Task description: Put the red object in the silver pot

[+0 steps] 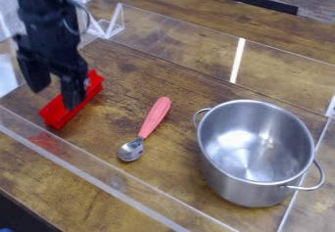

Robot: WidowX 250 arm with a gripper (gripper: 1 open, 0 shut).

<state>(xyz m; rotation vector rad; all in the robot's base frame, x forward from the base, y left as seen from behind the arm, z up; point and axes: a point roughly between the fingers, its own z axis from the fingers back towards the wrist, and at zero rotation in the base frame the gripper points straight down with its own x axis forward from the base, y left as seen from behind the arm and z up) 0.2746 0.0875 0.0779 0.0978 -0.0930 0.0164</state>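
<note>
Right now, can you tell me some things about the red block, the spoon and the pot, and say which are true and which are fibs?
1. The red block is inside the silver pot. False: it lies on the wooden table.
2. The spoon has a pinkish-red handle. True.
3. The pot is upside down. False: its open top faces up.
4. The spoon lies between the red block and the pot. True.
5. The pot is smaller than the red block. False: the pot is much bigger.

Brown wooden tabletop (177, 55), white line (237, 60)
</note>
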